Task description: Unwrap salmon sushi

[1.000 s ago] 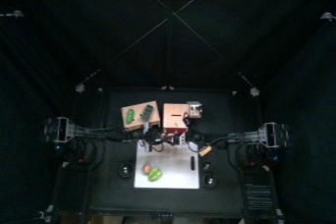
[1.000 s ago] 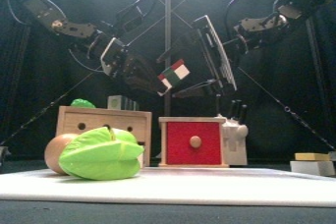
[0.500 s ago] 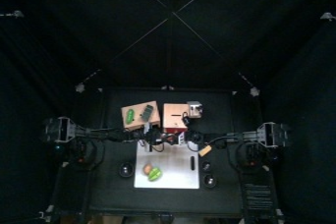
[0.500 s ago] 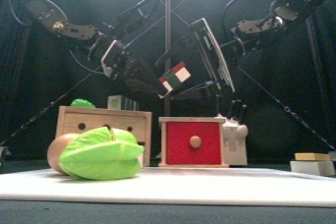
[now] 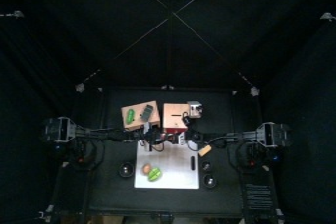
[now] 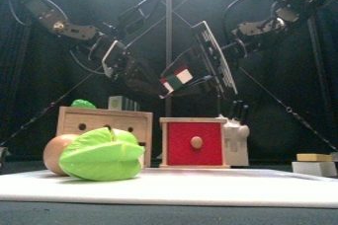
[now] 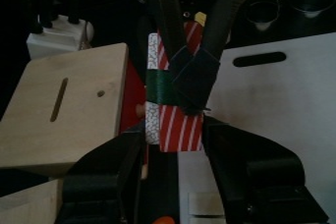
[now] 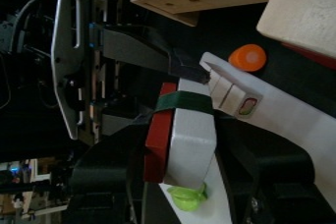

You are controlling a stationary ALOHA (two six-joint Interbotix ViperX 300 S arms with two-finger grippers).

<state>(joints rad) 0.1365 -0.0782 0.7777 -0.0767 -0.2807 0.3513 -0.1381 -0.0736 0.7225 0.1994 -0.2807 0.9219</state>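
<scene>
Facing black curtains, white board on table

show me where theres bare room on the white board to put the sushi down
The white cutting board is bare in front of the red wooden box and rightward. Its left end is crowded by the green leaf-shaped toy, with the pale wooden box behind it.
</scene>
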